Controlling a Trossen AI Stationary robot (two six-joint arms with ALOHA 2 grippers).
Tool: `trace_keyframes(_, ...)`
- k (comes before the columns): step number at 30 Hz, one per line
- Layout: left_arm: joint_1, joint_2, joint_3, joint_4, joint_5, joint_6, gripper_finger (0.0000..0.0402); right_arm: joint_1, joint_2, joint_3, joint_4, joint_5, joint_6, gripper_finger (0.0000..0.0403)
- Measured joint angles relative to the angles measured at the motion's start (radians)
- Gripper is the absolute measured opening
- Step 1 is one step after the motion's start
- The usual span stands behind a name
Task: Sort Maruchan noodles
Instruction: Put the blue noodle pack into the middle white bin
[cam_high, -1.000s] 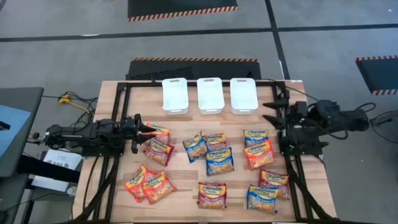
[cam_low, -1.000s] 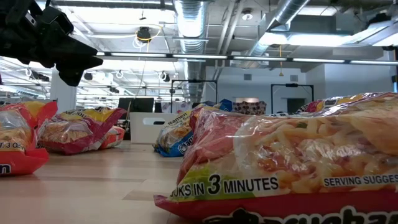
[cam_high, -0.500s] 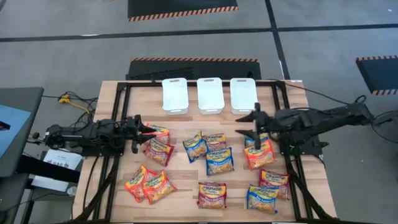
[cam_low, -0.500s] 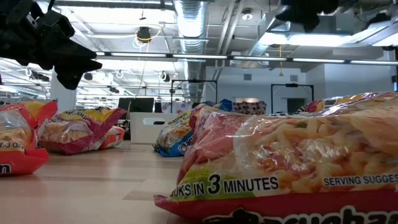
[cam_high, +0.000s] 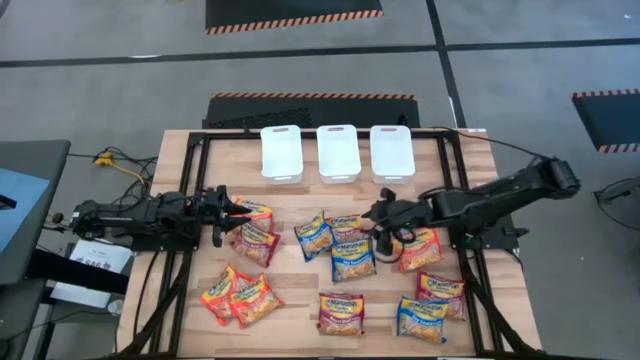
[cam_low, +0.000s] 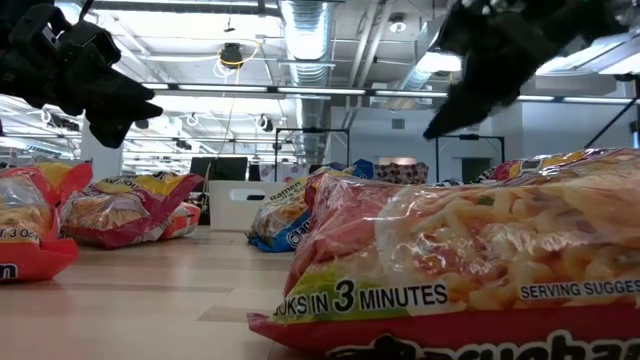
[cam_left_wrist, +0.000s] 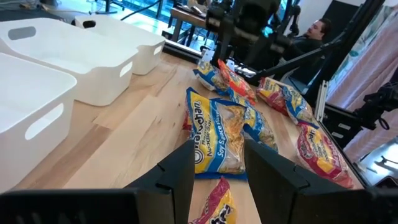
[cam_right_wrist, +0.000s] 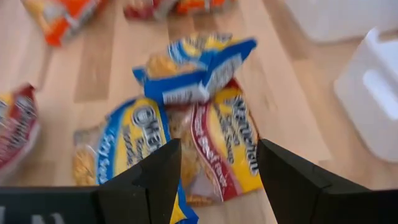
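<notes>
Several Maruchan noodle packets lie flat on the wooden table: a middle cluster with a dark red packet (cam_high: 345, 228) and blue ones (cam_high: 352, 258), an orange one (cam_high: 413, 250), and more along the near edge. My right gripper (cam_high: 378, 220) (cam_right_wrist: 217, 180) hangs open above the middle cluster, over the dark red packet (cam_right_wrist: 224, 149); the low view shows this gripper (cam_low: 470, 90) raised off the table. My left gripper (cam_high: 235, 212) (cam_left_wrist: 217, 180) waits open at the left, above an orange packet (cam_high: 256, 211) and a dark red one (cam_high: 255, 242).
Three white tubs (cam_high: 281, 153) (cam_high: 338, 152) (cam_high: 392, 152) stand in a row at the table's far edge. A black frame (cam_high: 195, 200) borders the work area. One packet (cam_low: 470, 270) lies close in front of the low camera. A person sits beyond the table (cam_left_wrist: 320, 28).
My right arm has swung from the table's right edge toward the left and slightly nearer, stretching out over the middle cluster of packets and coming down into the low view. No packet has moved.
</notes>
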Motion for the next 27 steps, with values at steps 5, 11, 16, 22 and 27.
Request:
trace_keyframes(5,0.000,0.000,0.000,-0.001,0.000,0.004,0.0126,0.000,0.105,0.000,0.061,-0.097,0.001,0.0235)
trace_keyframes(11,0.000,0.000,0.000,-0.001,-0.001,0.001,0.0126,-0.001,0.196,0.000,0.092,-0.149,0.025,0.0235)
trace_keyframes(16,0.000,0.000,0.000,-0.002,-0.002,0.000,0.0126,-0.002,0.254,0.000,0.132,-0.220,0.052,0.0235)
trace_keyframes(22,0.000,0.000,0.000,-0.002,-0.002,-0.005,0.0126,-0.012,0.301,0.001,0.137,-0.250,0.105,0.0234)
trace_keyframes(27,0.000,0.000,0.000,-0.002,-0.003,-0.007,0.0126,-0.015,0.304,0.002,0.131,-0.253,0.139,0.0191)
